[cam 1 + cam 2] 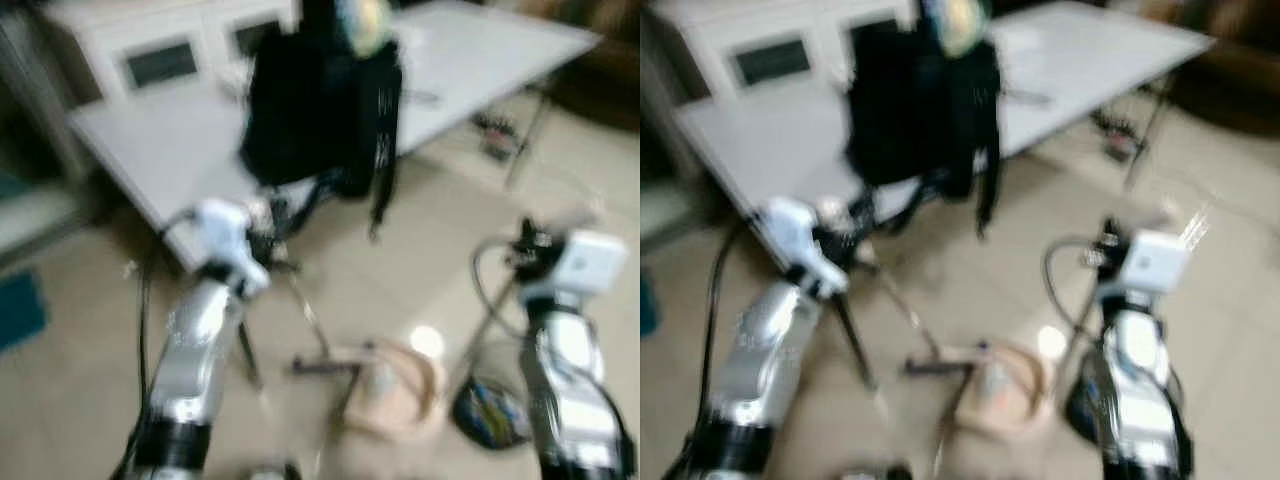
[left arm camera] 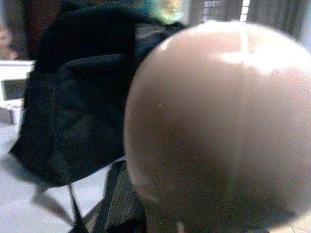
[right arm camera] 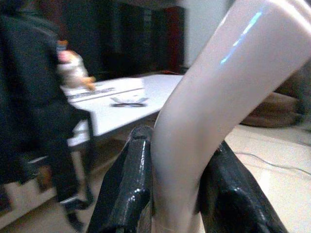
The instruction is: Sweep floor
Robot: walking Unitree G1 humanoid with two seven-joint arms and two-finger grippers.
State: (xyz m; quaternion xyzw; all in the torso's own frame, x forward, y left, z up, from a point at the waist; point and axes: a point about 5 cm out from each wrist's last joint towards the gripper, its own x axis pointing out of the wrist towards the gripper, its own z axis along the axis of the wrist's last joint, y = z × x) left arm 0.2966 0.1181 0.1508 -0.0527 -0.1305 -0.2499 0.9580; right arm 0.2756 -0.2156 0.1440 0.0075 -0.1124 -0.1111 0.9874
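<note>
Pretty blurry head views here, so take the details loosely. The right end effector [image 3: 175, 204] is clamped on a pale pinkish handle [image 3: 218, 97], with both black fingers [image 3: 129, 189] pressed against its sides. That handle seems to belong to the beige dustpan [image 1: 400, 385] sitting on the tiled floor [image 1: 420, 250] between the two arms, with a thin rod leaning up from it.

The left end effector [image 1: 265, 245] is up near the edge of the white table [image 1: 150, 140]. Its wrist camera is mostly blocked by a big rounded pinkish shape [image 2: 218, 126] right up against the lens, so I can't tell if that one's clenched or not.

A black backpack [image 1: 320, 100] sits on the table with straps dangling over the edge. There's a dark round thing [image 1: 490, 415] with colored bits on the floor by the right arm; can't make out what it is.
</note>
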